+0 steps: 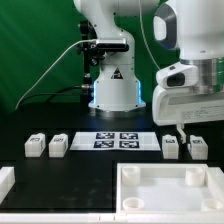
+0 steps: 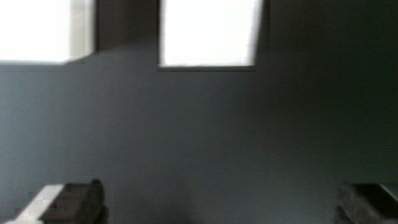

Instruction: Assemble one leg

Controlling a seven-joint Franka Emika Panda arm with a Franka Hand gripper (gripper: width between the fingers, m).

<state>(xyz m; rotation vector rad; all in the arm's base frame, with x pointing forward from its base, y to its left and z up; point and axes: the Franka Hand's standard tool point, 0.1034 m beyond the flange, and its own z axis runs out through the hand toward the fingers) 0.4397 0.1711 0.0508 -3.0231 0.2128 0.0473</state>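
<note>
Four small white legs with black-and-white tags stand in a row on the black table: two at the exterior view's left (image 1: 36,146) (image 1: 58,147) and two at its right (image 1: 171,146) (image 1: 197,147). My gripper (image 1: 186,132) hangs just in front of the right pair and touches neither. In the wrist view my gripper (image 2: 222,205) is open and empty, with one dark fingertip (image 2: 71,203) in each lower corner over bare table. Two bright white blocks (image 2: 45,30) (image 2: 210,33) show ahead of it, overexposed, their tags not readable.
The marker board (image 1: 115,139) lies between the two leg pairs, in front of the robot base (image 1: 112,85). A large white square panel with raised rims (image 1: 168,190) sits at the front right. Another white part (image 1: 5,180) lies at the front left edge.
</note>
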